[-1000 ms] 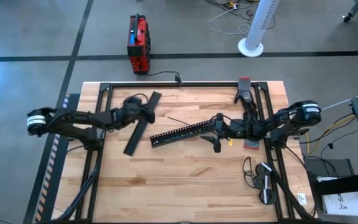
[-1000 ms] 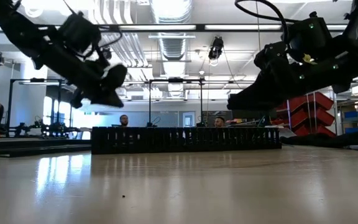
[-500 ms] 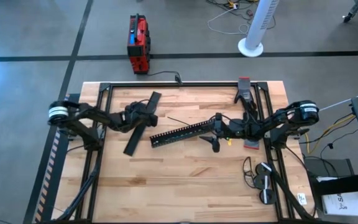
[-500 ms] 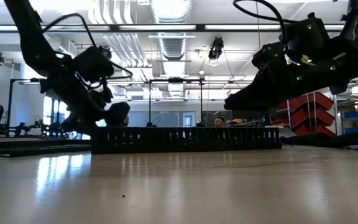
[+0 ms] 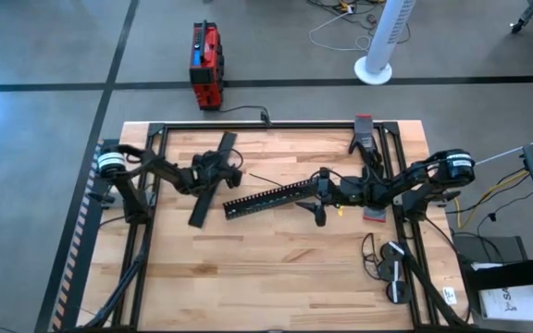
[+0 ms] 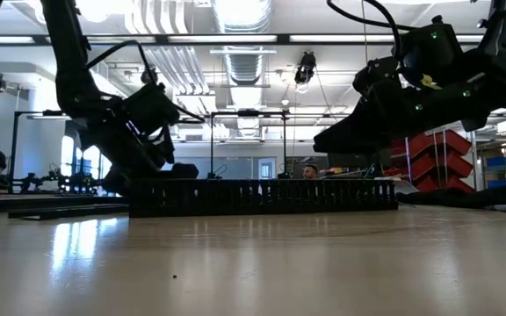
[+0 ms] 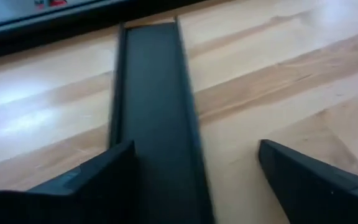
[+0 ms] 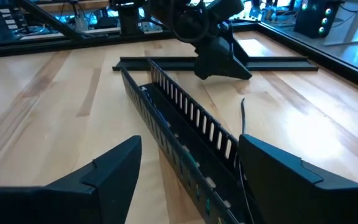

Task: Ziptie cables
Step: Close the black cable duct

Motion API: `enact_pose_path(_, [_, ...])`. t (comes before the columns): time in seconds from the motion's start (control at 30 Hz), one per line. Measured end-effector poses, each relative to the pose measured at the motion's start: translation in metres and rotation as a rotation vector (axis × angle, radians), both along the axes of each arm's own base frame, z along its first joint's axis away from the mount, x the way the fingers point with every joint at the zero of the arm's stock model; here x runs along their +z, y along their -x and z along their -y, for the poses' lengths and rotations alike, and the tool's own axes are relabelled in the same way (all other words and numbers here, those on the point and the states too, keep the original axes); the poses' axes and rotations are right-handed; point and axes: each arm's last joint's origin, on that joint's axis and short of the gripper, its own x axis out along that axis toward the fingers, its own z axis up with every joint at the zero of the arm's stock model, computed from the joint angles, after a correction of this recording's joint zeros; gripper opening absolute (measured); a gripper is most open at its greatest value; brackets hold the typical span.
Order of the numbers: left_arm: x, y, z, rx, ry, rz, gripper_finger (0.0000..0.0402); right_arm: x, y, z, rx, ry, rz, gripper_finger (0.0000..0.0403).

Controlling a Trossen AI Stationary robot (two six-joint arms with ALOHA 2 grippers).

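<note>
My left pincer [image 5: 230, 172] hangs apart over the flat black strip [image 7: 151, 118] — my right pincer [image 8: 188, 186], apart too, straddles the slotted duct [image 5: 271, 198]; only its wrist view shows cables [image 8: 185, 158] inside.

Grey floor [image 5: 44, 55] with dark seams, red case [image 5: 205, 67], white fan base [image 5: 374, 70]

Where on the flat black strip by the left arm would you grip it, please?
Across its narrow width, from straight above: the flat black strip lies flat on the table, so only its long edges fit within the open left claw.
</note>
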Motion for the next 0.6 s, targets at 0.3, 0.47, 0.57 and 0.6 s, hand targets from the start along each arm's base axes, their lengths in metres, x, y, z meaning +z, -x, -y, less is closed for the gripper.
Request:
enact_pose_path(0.3, [0.025,-0.006,-0.006,0.05,-0.09,-0.052,0.0325,-0.003,0.001,-0.001,-0.002,-0.015,-0.033,0.0247])
enact_pose_path(0.47, [0.01,0.001,-0.007,0.096,-0.019,-0.042,0.0337,-0.006,0.002,-0.001,-0.003,-0.023,-0.064,0.0239])
enact_pose_path(0.57, [-0.001,0.004,-0.008,0.112,0.033,-0.013,0.0333,-0.006,0.002,-0.003,0.004,-0.023,-0.064,0.0236])
enact_pose_path(0.6, [-0.004,0.005,-0.008,0.127,0.038,-0.004,0.0329,-0.006,0.002,-0.003,0.005,-0.023,-0.065,0.0236])
